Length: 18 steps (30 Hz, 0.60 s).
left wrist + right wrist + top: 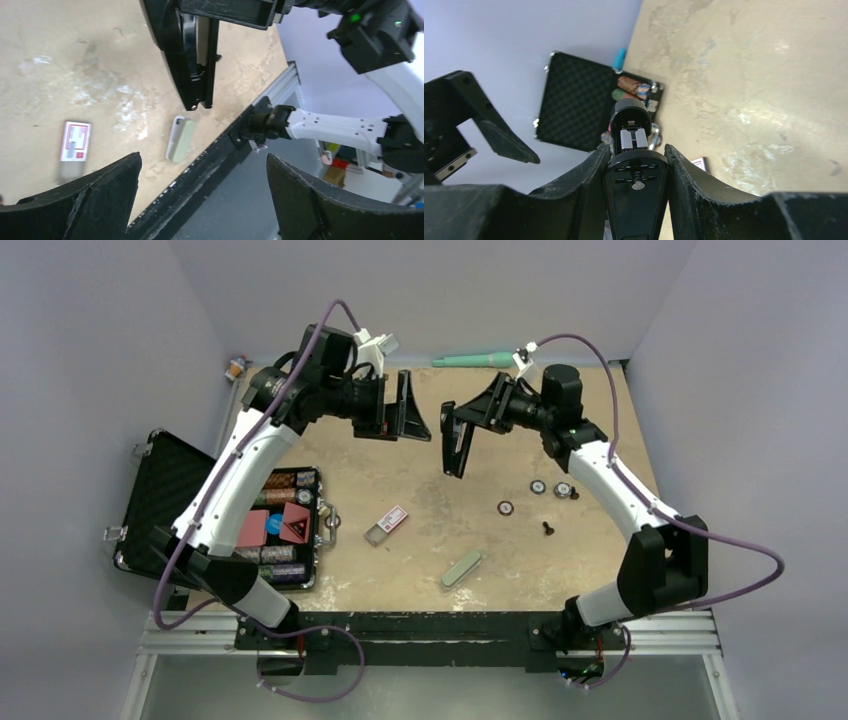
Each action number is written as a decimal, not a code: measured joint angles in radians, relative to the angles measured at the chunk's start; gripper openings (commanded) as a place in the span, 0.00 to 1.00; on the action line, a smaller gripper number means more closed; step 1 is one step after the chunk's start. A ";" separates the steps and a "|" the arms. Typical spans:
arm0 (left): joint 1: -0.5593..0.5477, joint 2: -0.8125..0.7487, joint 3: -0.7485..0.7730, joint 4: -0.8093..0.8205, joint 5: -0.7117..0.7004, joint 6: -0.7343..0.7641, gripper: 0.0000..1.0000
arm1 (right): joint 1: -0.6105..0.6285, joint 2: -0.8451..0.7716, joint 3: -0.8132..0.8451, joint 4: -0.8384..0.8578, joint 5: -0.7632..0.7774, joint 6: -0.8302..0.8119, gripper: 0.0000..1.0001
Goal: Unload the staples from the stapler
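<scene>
Top external: poker chips (281,483) inside case (160,497)

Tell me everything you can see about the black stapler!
The stapler is small, slim and glossy black, with silvery metal showing near one end. It hangs in the air above the table, tilted, clamped in the right gripper. Nothing else touches it. The open left gripper faces it, apart.

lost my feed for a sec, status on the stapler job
Left gripper open, empty, facing the stapler. Right gripper shut on stapler, held above the table. No staples in view. Nothing between the grippers.
</scene>
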 measured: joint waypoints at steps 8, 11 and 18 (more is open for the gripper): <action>0.012 0.134 0.093 0.030 -0.093 0.010 0.84 | 0.013 0.116 0.248 -0.350 0.185 -0.230 0.00; 0.016 0.201 0.113 0.096 -0.096 -0.025 0.77 | 0.053 0.171 0.365 -0.512 0.351 -0.350 0.00; 0.019 0.341 0.122 0.274 -0.044 -0.144 0.59 | 0.090 0.196 0.392 -0.632 0.407 -0.433 0.00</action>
